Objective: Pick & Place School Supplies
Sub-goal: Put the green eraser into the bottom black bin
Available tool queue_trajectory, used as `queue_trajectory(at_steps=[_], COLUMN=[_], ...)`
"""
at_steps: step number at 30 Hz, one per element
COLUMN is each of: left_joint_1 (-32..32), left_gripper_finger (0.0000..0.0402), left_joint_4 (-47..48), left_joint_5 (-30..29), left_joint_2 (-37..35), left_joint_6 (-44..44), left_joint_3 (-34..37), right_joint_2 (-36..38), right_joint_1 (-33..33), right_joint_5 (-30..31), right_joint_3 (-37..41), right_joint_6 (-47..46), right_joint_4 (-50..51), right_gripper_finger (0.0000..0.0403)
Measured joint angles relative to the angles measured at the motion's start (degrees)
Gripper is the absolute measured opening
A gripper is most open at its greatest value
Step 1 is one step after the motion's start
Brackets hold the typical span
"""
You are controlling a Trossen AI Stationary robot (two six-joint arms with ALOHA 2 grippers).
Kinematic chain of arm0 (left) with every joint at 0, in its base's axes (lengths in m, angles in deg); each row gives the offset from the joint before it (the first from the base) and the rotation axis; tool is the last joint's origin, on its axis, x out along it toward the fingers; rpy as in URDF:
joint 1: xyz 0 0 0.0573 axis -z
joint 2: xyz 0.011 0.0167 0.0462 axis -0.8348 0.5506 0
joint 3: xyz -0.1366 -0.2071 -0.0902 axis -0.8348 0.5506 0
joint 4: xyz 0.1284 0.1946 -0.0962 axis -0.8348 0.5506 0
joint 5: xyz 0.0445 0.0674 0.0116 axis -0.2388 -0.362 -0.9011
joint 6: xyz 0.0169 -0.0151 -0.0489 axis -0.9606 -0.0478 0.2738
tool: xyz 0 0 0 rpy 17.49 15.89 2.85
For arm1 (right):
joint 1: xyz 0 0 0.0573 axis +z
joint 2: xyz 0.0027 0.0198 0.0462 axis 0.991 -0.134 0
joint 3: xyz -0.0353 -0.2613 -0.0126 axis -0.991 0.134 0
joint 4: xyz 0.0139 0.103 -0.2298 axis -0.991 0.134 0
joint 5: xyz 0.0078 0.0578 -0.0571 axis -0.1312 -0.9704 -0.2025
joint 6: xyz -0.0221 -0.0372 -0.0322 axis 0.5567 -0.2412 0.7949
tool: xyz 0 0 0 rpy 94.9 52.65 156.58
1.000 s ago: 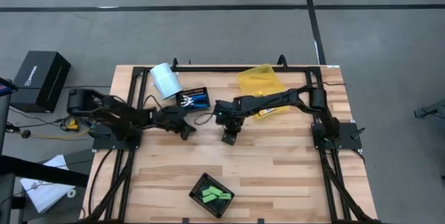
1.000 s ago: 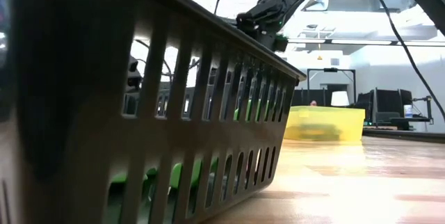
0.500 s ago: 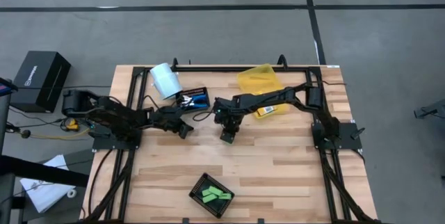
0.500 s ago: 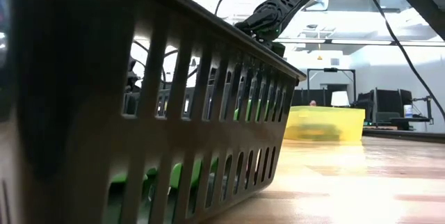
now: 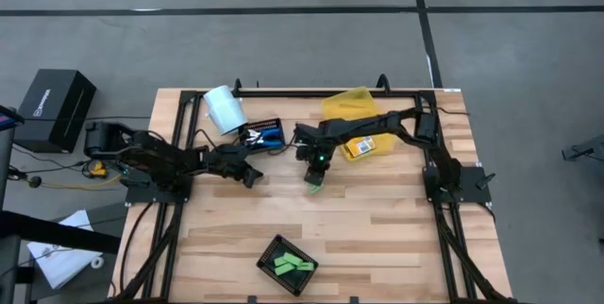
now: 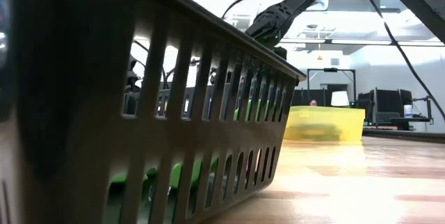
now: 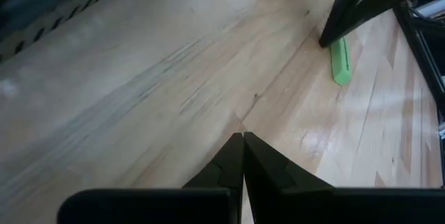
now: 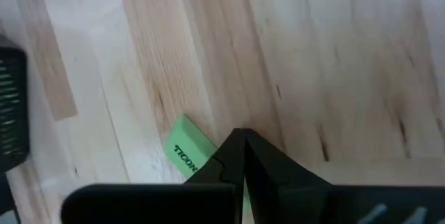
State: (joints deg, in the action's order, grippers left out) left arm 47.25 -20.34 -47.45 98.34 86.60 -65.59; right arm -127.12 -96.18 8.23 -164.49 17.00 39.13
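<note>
We see the right gripper (image 5: 313, 179) near the middle of the pale wooden surface (image 5: 377, 238), its fingers pressed together just over a small light-green oblong piece (image 8: 189, 154) with dark lettering; in the left wrist view that piece (image 7: 340, 60) lies on the wood. The left gripper (image 7: 242, 140) sits low over the surface beside the black slotted tray (image 5: 263, 135) that holds the blue-handled scissor-like tools (image 5: 269, 137), fingers shut on nothing. More green pieces (image 5: 292, 265) lie in the black slotted basket (image 5: 270, 252) at the near edge. Flat yellow-orange packs (image 5: 360, 146) rest in the yellow translucent bin (image 5: 350, 106) at the far edge.
</note>
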Motion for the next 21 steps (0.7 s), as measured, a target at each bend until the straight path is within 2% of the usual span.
queue_trajectory(at_steps=[13, 17, 21], left_joint_1=[0.0, 0.0, 0.0], left_gripper_finger=[0.0002, 0.0002, 0.0002], left_joint_4=[-0.14, -0.22, -0.26], left_joint_5=[-0.43, -0.64, -0.73], left_joint_2=[-0.04, -0.07, -0.07], left_joint_6=[0.09, 0.09, -0.15], left_joint_3=[-0.04, -0.09, -0.09], right_joint_2=[1.31, 4.29, 7.22], right_joint_1=[-2.24, -2.44, -2.37], right_joint_5=[-2.08, -0.79, -2.01], right_joint_3=[0.2, 0.27, 0.14], right_joint_6=[1.87, 1.84, 1.53], right_joint_4=[0.51, -1.4, -2.44], right_gripper_finger=[0.0, 0.0, 0.0])
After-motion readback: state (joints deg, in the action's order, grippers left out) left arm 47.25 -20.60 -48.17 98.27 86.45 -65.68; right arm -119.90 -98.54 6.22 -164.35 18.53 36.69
